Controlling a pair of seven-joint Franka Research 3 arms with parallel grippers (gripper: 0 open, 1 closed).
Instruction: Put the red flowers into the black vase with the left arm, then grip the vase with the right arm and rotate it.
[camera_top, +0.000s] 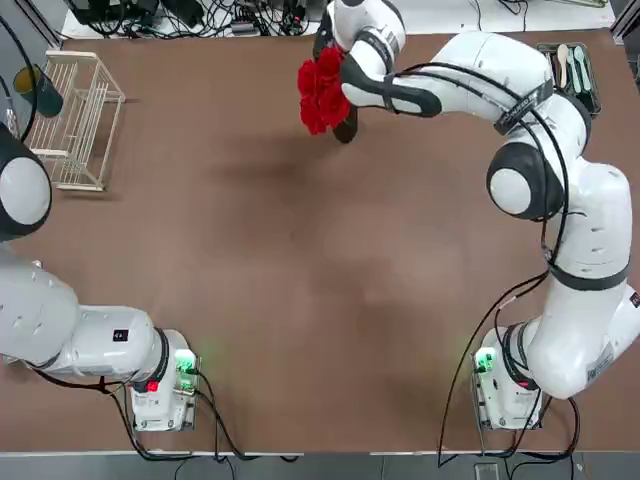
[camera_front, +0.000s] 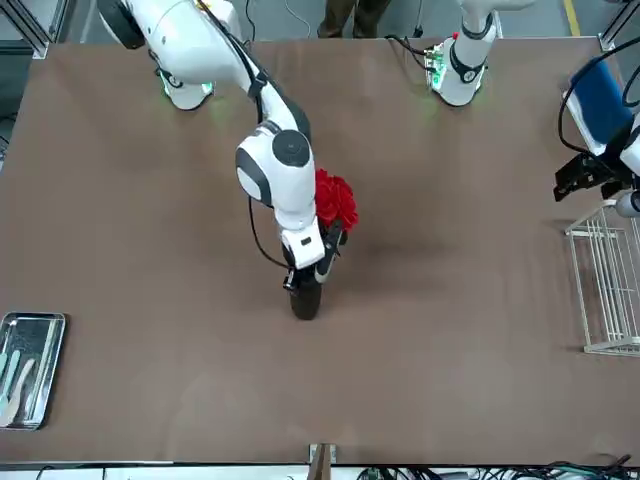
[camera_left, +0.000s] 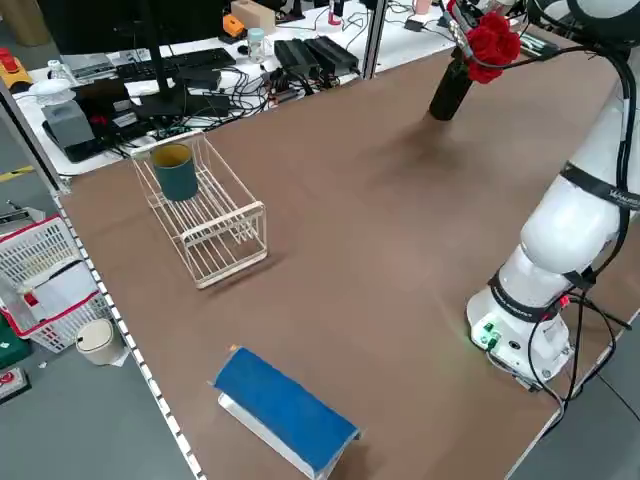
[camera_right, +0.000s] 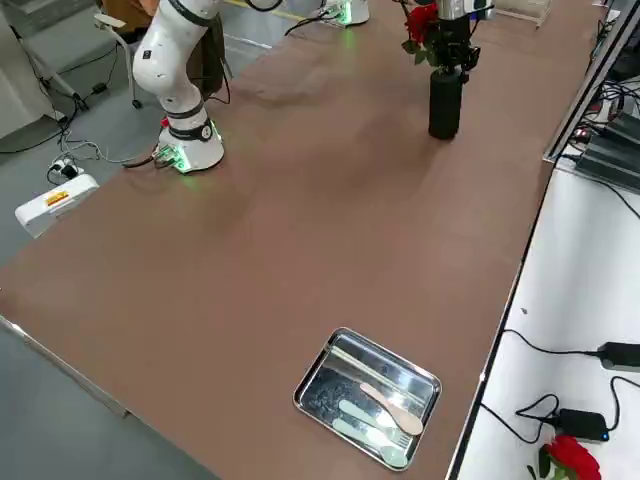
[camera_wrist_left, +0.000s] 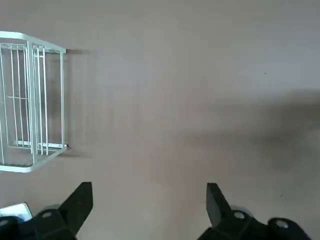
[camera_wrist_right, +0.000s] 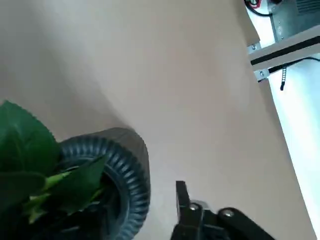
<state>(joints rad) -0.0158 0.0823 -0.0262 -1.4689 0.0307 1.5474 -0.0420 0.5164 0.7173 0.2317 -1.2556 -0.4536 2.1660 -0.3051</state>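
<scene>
Your right gripper hanging over black vase, can't tell grip; red flowers crowding it. Left gripper idling spread apart near wire rack.

Red flowers, black vase, white wire rack.

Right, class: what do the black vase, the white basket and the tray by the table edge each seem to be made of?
Black vase: matte, dark, with a ribbed rim in the right wrist view; probably plastic or rubber, though this is uncertain.
White basket: thin white-coated wire, judging by its open bars.
Tray: shiny and mirror-like, so likely polished steel.
</scene>
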